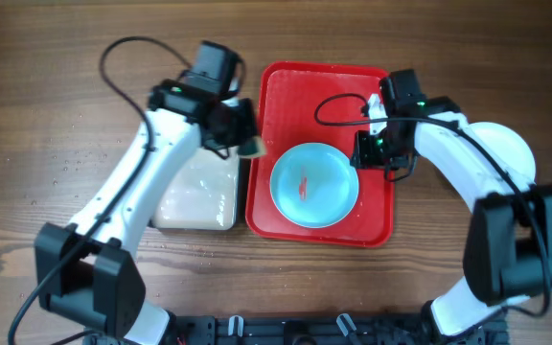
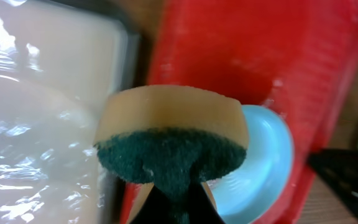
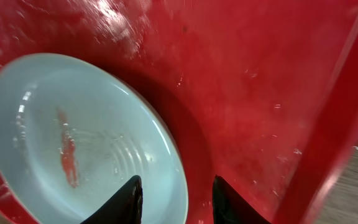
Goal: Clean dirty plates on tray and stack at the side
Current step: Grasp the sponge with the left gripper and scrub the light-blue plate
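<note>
Tray: the red tray (image 1: 319,86) lies on the wooden worktop (image 1: 46,115), at 2 o'clock of centre in the overhead view.
Plate: one light blue plate (image 1: 314,185) sits flat inside the tray, toward the 6 o'clock end.
Plate soil: a red smear (image 1: 305,185) runs across the plate's middle. In the right wrist view it is a streak from 12 to 6 o'clock (image 3: 68,155).
Left gripper: the left gripper (image 1: 242,144) is closed on a sponge (image 1: 253,147). It hangs over the tray's 9 o'clock rim, at the plate's 10 o'clock.
Sponge: it has a tan body and a dark green scouring face (image 2: 173,134), with the fingers pinching it from below in the left wrist view.
Right gripper: the right gripper (image 3: 178,202) has its fingers spread and grips nothing. It sits at the plate's 2 o'clock, with one finger over the plate, the other over the bare tray and the plate rim between them.
Cream tray: a black-rimmed cream tray (image 1: 197,196) lies just beside the red tray at its 9 o'clock, partly under the left arm.
</note>
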